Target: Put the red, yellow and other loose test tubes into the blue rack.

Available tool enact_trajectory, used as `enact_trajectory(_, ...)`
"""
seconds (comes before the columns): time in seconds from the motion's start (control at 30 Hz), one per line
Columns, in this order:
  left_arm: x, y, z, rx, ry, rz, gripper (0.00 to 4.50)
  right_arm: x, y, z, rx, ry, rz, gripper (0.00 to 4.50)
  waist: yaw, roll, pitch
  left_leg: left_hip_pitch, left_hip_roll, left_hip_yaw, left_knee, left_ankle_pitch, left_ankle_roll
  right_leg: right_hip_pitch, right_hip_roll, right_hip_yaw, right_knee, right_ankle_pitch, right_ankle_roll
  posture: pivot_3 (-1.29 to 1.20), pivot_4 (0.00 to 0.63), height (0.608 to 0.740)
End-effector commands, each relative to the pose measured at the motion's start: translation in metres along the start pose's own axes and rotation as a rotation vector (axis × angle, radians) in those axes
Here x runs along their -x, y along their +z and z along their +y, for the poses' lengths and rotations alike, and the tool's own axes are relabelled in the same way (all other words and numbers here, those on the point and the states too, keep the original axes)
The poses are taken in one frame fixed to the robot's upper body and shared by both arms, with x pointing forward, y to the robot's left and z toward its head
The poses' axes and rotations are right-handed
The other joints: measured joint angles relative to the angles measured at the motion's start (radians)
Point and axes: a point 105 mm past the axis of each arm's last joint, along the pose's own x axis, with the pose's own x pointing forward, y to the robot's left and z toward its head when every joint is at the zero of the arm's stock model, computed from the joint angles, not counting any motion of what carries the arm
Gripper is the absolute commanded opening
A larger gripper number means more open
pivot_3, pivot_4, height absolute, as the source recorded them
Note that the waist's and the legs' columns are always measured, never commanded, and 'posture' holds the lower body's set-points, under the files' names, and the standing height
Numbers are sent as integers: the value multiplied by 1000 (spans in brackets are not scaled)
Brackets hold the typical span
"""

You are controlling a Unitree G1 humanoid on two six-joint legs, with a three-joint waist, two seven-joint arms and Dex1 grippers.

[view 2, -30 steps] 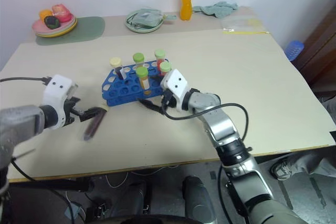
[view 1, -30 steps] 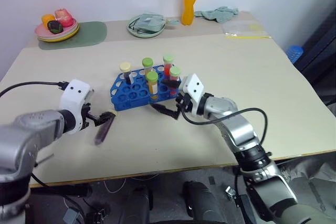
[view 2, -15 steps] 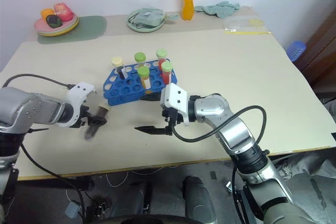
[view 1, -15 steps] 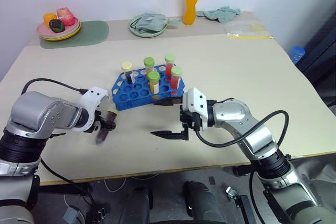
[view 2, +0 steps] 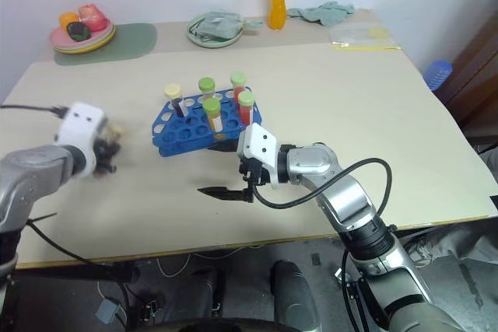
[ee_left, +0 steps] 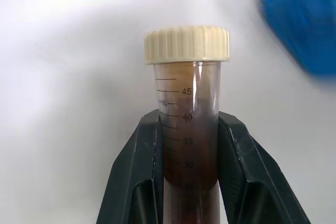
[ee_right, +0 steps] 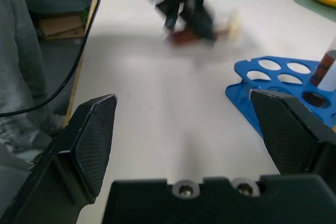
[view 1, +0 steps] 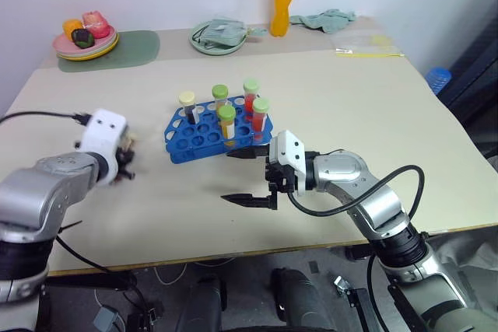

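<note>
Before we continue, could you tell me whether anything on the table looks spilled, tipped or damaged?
Nothing stands out. The bright blue plastic rack sits flat with five capped tubes upright, and the left gripper holds a cream-capped brown tube intact.

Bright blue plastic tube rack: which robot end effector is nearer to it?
Right. The right end effector sits just in front of the bright blue plastic tube rack; the left end effector is farther off, to its left.

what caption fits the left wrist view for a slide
Left gripper shut on a clear plastic test tube of dark brown liquid, cream ribbed cap on top.
</note>
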Motion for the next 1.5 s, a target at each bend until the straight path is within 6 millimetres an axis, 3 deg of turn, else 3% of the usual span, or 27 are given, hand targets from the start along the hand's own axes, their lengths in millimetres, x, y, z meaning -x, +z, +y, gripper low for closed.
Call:
enact_trajectory(0.03,25,64,-25,25,56,-472,818,-3,-12,-17,-68,-143,-8,4500,20,-2,-1,0,-1,1,0,0,0,1,-1,0,-1,0,0,0,150,740)
enact_trajectory(0.13,32,83,-73,32,-21,-673,818,-10,-15,-31,-107,-255,-33,4500,36,-3,-1,-1,-4,1,1,0,-1,1,-5,0,-1,1,0,0,150,740)
enact_trajectory(0.3,9,78,-109,33,68,-696,818,-18,-14,-28,-125,-277,-46,4500,37,-3,-2,-1,-6,1,2,0,0,2,-5,0,-1,2,2,0,150,740)
enact_trajectory(0.43,-2,70,-116,35,105,-670,818,-18,-14,-27,-141,-289,-51,4500,27,-3,-2,0,-5,1,2,0,0,2,-4,0,0,2,3,0,150,740)
enact_trajectory(0.67,-9,61,-129,155,11,-668,818,-15,-14,-28,-154,-311,-53,4500,15,-3,-2,0,-5,0,2,0,1,2,-4,-1,0,2,3,0,150,740)
enact_trajectory(0.97,-24,45,-142,186,-38,-617,818,-16,-12,-27,-158,-309,-61,4500,15,-3,-2,0,-5,0,3,0,1,2,-4,-1,0,2,3,0,150,740)
enact_trajectory(1.47,-28,38,-151,256,-55,-700,818,-14,-9,-29,-153,-320,-69,4500,18,-3,-2,0,-5,0,3,0,1,3,-4,-1,0,2,3,0,150,740)
enact_trajectory(1.5,-28,37,-152,269,-76,-698,1292,-13,-9,-29,-152,-322,-71,4500,18,-3,-2,0,-5,0,4,0,1,3,-4,-1,0,2,3,0,150,740)
